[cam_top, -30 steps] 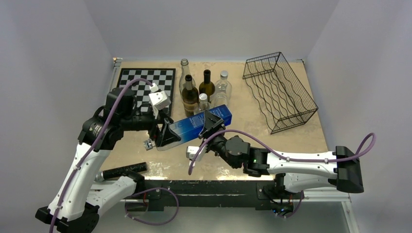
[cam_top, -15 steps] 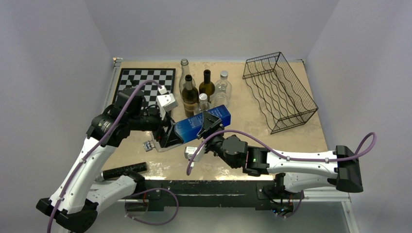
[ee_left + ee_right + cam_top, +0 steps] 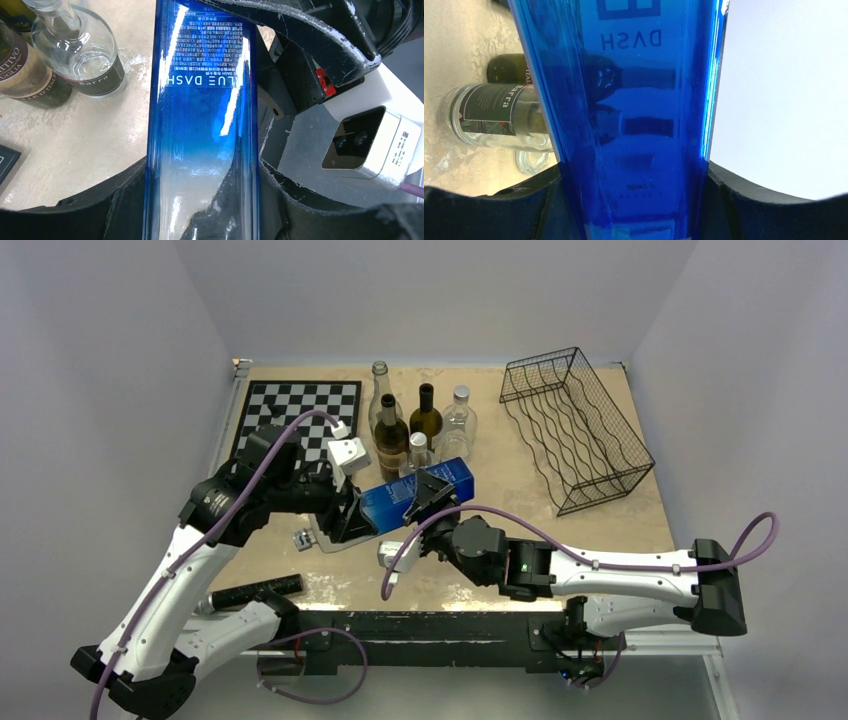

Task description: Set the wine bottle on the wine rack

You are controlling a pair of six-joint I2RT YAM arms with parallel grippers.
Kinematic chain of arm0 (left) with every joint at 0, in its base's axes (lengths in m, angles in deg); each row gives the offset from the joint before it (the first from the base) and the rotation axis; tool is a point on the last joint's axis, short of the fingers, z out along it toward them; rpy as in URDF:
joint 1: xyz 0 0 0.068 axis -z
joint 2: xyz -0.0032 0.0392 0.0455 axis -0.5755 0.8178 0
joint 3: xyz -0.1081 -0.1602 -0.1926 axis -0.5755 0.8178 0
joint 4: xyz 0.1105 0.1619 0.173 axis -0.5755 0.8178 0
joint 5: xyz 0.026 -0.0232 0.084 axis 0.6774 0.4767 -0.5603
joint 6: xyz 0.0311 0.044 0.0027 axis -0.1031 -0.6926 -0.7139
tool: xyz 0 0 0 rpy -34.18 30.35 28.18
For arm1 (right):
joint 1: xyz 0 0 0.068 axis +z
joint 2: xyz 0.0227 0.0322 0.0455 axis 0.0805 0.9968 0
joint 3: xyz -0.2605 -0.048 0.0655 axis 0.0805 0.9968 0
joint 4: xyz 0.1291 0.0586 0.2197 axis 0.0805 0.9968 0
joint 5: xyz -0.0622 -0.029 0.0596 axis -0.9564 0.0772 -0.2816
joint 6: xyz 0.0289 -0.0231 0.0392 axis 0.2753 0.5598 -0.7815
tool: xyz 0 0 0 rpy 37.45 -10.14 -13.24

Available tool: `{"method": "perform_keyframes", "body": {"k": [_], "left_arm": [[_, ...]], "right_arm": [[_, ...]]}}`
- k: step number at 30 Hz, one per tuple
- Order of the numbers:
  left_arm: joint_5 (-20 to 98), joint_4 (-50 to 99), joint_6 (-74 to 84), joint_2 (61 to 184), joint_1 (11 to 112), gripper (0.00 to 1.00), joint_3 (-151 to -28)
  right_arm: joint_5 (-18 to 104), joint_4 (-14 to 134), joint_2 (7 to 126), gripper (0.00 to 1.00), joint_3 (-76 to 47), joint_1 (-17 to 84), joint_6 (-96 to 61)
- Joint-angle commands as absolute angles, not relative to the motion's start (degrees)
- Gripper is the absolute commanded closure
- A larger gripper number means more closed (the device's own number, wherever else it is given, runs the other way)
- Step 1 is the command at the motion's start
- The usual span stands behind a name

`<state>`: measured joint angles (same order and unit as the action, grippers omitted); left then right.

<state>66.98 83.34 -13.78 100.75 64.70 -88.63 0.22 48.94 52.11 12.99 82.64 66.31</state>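
Note:
A blue square glass bottle (image 3: 400, 502) hangs nearly level above the table's middle, neck to the left. My left gripper (image 3: 347, 520) is shut on its clear lower-neck end; in the left wrist view the fingers (image 3: 131, 185) press both sides of the bottle (image 3: 202, 110). My right gripper (image 3: 431, 496) is shut on its base end, and in the right wrist view the bottle (image 3: 634, 90) fills the space between the fingers (image 3: 729, 190). The black wire wine rack (image 3: 575, 430) stands at the back right, with nothing in it, well apart from both grippers.
Several upright bottles (image 3: 426, 420) stand in a cluster just behind the blue bottle, with a short clear one (image 3: 418, 453) nearest it. A chessboard (image 3: 300, 410) lies at the back left. A black cylinder (image 3: 255, 590) lies at the front left edge.
My left arm's wrist and elbow have swung to the right, closer along the blue bottle. The bottle and my right arm have barely moved.

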Motion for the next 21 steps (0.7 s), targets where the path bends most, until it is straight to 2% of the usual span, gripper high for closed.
{"method": "perform_keyframes", "body": {"k": [1, 2, 3, 8, 9, 11, 14, 21], "left_arm": [[62.0, 79.5, -15.4, 99.2, 64.6, 1.0, -88.0], [60.9, 78.6, -15.0, 98.7, 64.6, 1.0, -88.1], [59.6, 77.6, -14.5, 98.0, 64.7, 1.0, -88.0], [55.6, 72.3, -13.4, 93.8, 64.6, 1.0, -87.5], [54.7, 71.3, -13.1, 93.1, 64.7, 1.0, -87.3], [51.6, 70.0, -12.5, 92.2, 64.7, 1.0, -87.2], [47.5, 68.6, -12.4, 90.9, 64.7, 1.0, -86.9], [44.0, 66.1, -12.9, 88.4, 64.7, 1.0, -86.4]], "right_arm": [[-2.2, 34.5, 48.3, 1.0, 5.5, 82.9, 59.2], [-2.2, 34.8, 48.3, 1.0, 5.6, 82.9, 59.2], [-2.1, 35.0, 48.2, 0.91, 5.8, 82.9, 59.2], [-0.4, 34.3, 47.7, 0.33, 8.3, 82.9, 60.9], [0.1, 34.3, 47.4, 0.24, 8.9, 82.9, 61.6], [0.6, 33.9, 47.5, 0.11, 9.8, 82.9, 62.6], [0.6, 33.4, 48.9, 0.02, 10.2, 82.9, 63.4], [-0.2, 30.9, 50.5, 0.01, 11.6, 83.0, 65.0]]}}
